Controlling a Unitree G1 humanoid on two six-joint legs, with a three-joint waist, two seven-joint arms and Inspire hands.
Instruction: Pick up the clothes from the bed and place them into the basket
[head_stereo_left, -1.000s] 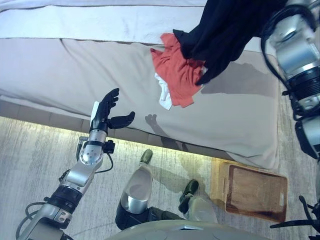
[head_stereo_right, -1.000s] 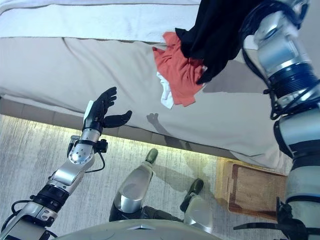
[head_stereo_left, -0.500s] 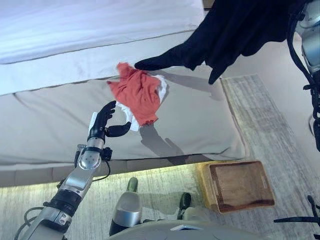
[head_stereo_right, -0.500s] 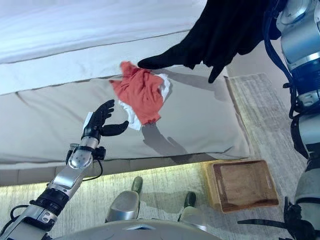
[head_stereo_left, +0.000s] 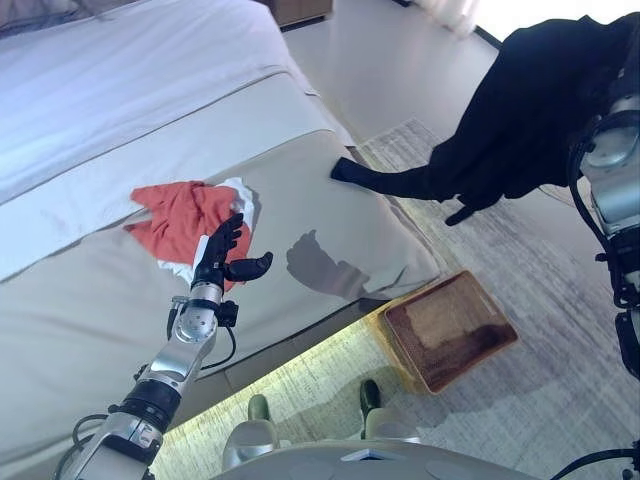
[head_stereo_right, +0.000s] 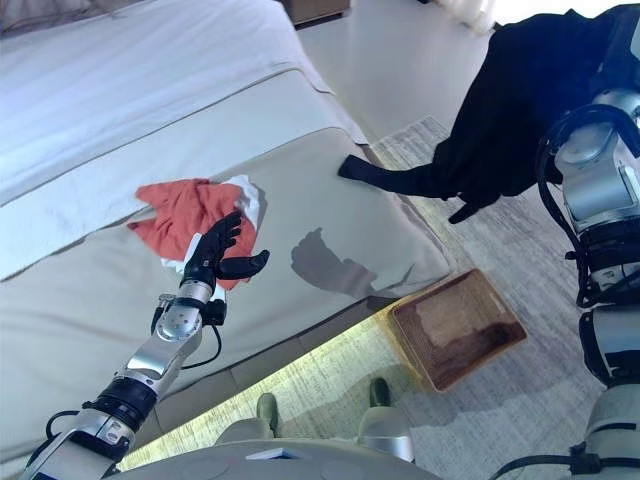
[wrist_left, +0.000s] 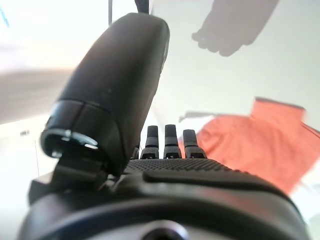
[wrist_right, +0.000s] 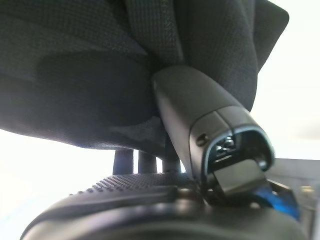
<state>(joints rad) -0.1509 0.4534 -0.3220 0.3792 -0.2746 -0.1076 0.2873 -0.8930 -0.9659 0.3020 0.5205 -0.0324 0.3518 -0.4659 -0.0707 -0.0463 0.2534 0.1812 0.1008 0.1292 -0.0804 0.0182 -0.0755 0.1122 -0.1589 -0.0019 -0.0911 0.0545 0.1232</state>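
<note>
Beside the bed (head_stereo_left: 330, 220), the basket (head_stereo_left: 450, 330) sits on the floor, below and a bit to the left of the black cloth (head_stereo_left: 520, 110) clamped in the raised right hand (wrist_right: 210, 115), while the left hand (head_stereo_left: 222, 258) hangs with fingers apart over the red cloth (head_stereo_left: 180, 215).

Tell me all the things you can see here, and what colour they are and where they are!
bed: one, beige cover with white bedding, left and far side.
red garment: one, red, on the bed.
white garment: one, white, partly under the red one.
black garment: one, black, hanging from the right hand, one end trailing on the bed corner.
basket: one, brown wicker, on the floor beside the bed.
rug: one, grey, under the basket.
left hand: dark, open, over the bed.
right hand: dark, gripping the black garment.
</note>
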